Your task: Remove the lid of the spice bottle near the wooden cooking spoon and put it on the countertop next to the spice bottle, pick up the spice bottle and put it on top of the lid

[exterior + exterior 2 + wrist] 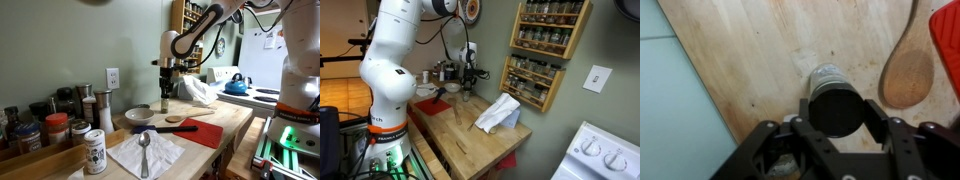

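Note:
The spice bottle is a small glass jar standing on the countertop near its left edge. It also shows in an exterior view. Its round dark lid lies between the two fingers of my gripper, which press on its sides from straight above. The lid still sits on the jar. The wooden cooking spoon lies just right of the jar, apart from it, and shows in an exterior view. In both exterior views the gripper hangs directly over the jar.
A red mat lies past the spoon. A white bowl, a white shaker, grouped jars and a napkin with a metal spoon are nearby. A white cloth lies on the counter.

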